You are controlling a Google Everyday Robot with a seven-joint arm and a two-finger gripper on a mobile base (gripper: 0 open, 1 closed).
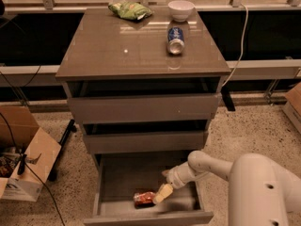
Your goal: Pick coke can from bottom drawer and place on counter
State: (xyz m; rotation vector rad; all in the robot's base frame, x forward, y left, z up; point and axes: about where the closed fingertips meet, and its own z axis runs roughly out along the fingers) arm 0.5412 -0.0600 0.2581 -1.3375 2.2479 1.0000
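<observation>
The coke can, red with silver ends, lies on its side on the grey floor of the open bottom drawer, near its front. My gripper reaches down into the drawer from the right, its cream fingertips right beside the can's right end. The white arm comes in from the lower right. The counter is the glossy grey-brown cabinet top above.
On the counter lie a blue-and-white soda can on its side, a white bowl and a green snack bag. The two upper drawers stand slightly open. A cardboard box with cables sits on the floor at left.
</observation>
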